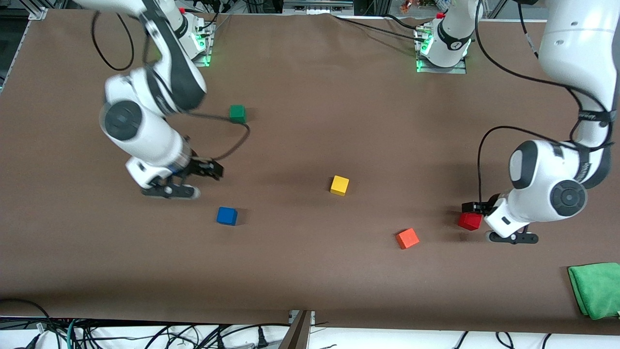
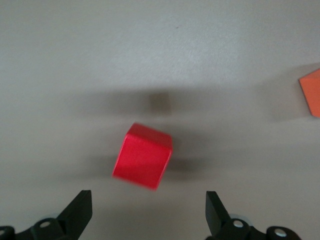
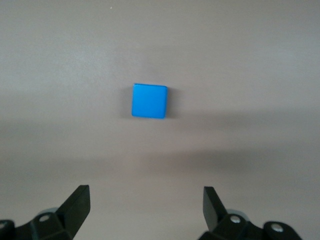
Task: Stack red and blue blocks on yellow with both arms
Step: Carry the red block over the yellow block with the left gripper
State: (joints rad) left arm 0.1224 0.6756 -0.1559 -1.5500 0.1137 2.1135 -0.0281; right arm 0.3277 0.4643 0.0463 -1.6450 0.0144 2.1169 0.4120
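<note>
Left end effector [image 1: 472, 207]: hanging low over the red block [image 1: 470, 221] at the left arm's end of the desk [image 1: 310, 271]; in the left wrist view its fingers [image 2: 80, 212] are standing spread wide, touching nothing
Red block: sitting on the desk, turned at an angle, lying in line with the gap between the spread fingers in the left wrist view [image 2: 143, 156]
Right end effector [image 1: 209, 169]: hovering over bare desk toward the right arm's end, close to the blue block [image 1: 226, 215]; its fingers [image 3: 77, 207] are showing spread apart with nothing between them
Blue block: resting flat on the desk, nearer to the front camera than the dark green cube [image 1: 237, 114]; in the right wrist view [image 3: 149, 101] it is lying well clear of the fingertips
Yellow cube [image 1: 339, 185]: sitting alone near the middle of the desk, carrying nothing on top, well apart from both blocks
Orange cube [image 1: 407, 238]: lying between the yellow cube and the red block, nearer to the front camera than both, also showing at the edge of the left wrist view [image 2: 311, 91]
Green cloth [image 1: 596, 289]: lying folded at the desk corner at the left arm's end, nearest the front camera
</note>
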